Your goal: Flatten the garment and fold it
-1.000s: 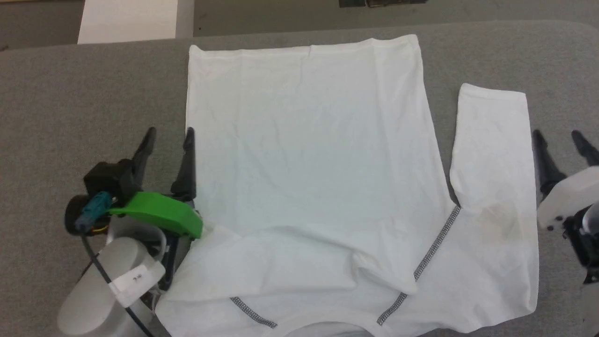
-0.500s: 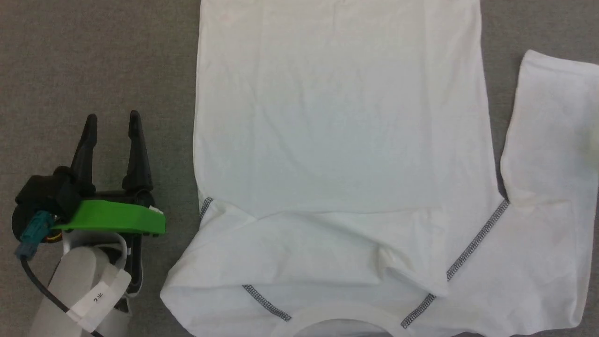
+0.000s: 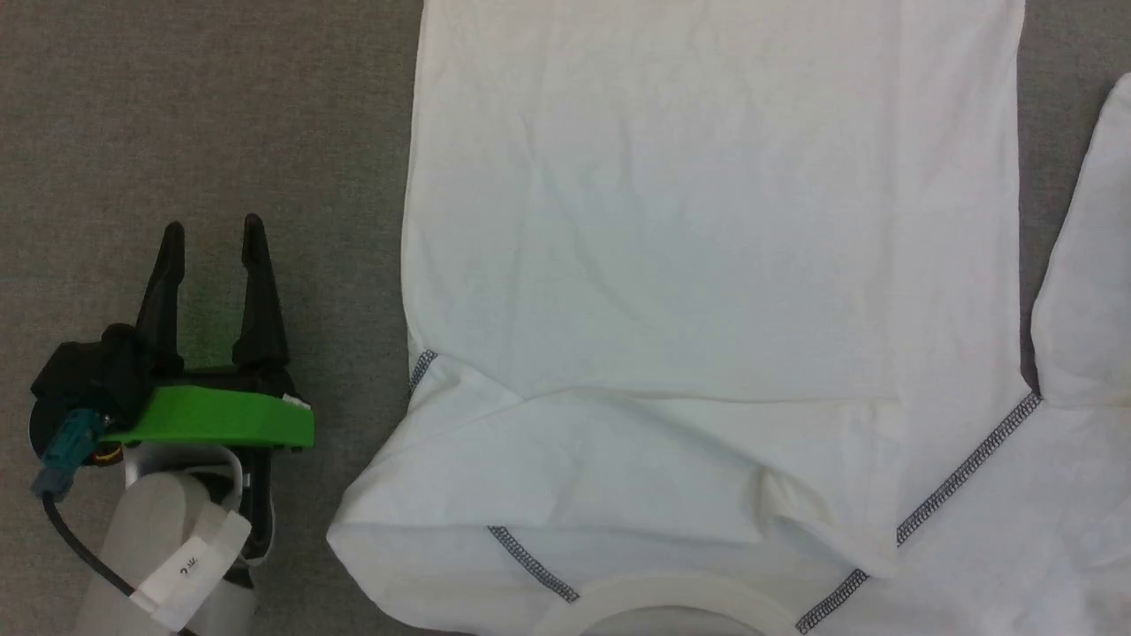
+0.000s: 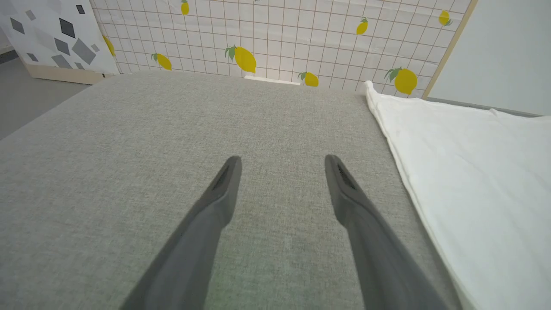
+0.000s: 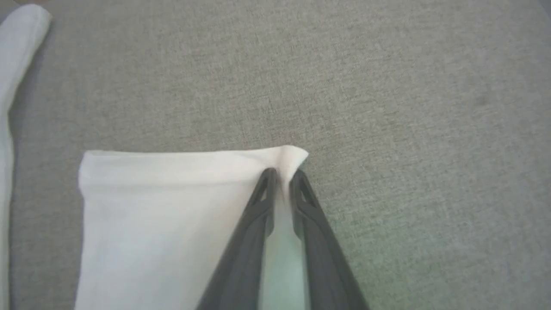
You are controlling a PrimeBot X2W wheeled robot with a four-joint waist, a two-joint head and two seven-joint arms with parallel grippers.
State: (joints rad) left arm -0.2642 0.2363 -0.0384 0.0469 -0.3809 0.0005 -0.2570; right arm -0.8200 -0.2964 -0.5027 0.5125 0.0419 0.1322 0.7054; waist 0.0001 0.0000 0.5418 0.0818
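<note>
The white long-sleeved garment (image 3: 707, 221) lies flat on the grey surface, neck toward me, with grey zigzag seams (image 3: 963, 468) at the shoulders. Its left sleeve is folded across the chest (image 3: 618, 459); the right sleeve (image 3: 1082, 300) runs off the right edge of the head view. My left gripper (image 3: 214, 231) stands open on bare surface left of the shirt, nothing between its fingers (image 4: 215, 206). In the right wrist view my right gripper (image 5: 282, 174) is shut on the corner of the sleeve cuff (image 5: 181, 168), which is pinched up between the fingers.
The grey fabric-covered table (image 3: 203, 115) extends left of the shirt with free room. In the left wrist view a lemon-patterned tiled wall (image 4: 280, 38) stands beyond the table's far edge, with the shirt's side edge (image 4: 400, 142) to the right.
The head camera has tilted down and shifted, so the shirt looks larger and further right. The left gripper has drawn away from the shirt's edge and stays open. The right gripper has left the head view.
</note>
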